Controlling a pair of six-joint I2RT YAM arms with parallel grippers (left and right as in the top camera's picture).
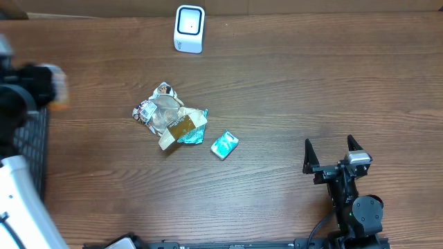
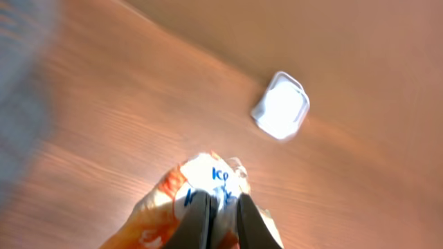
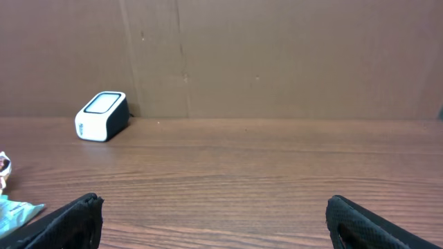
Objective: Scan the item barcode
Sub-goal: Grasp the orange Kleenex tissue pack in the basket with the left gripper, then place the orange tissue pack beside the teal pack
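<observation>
Brown wood-grain table (image 1: 291, 90), 2 arms. Left gripper (image 2: 220, 206) is clamped on a crinkled orange-and-white snack packet (image 2: 208, 181) with blue lettering, its 2 fingers (image 2: 197, 218) pressed close together with the packet's top edge pinched between them. In the overhead view that packet shows as a blurred orange-white patch at the far left edge of the table, well apart from the white barcode scanner (image 1: 189, 28), which stands near the back edge in the middle. The left wrist view is blurred too; the scanner appears there up and to the right of the packet, not touching it. No barcode readable on the packet. Right gripper (image 1: 333, 149) hovers well above the front right of the table, jaws spread wide, nothing between them, both dark fingers (image 3: 75, 220) at the bottom corners of its wrist view. Mid-table lies a pile of crumpled wrappers (image 1: 168, 116), with a small teal packet (image 1: 224, 145) just to its right, apart from it. A dark mesh object (image 1: 33, 149) sits at the left edge, partly hidden by the left arm.
</observation>
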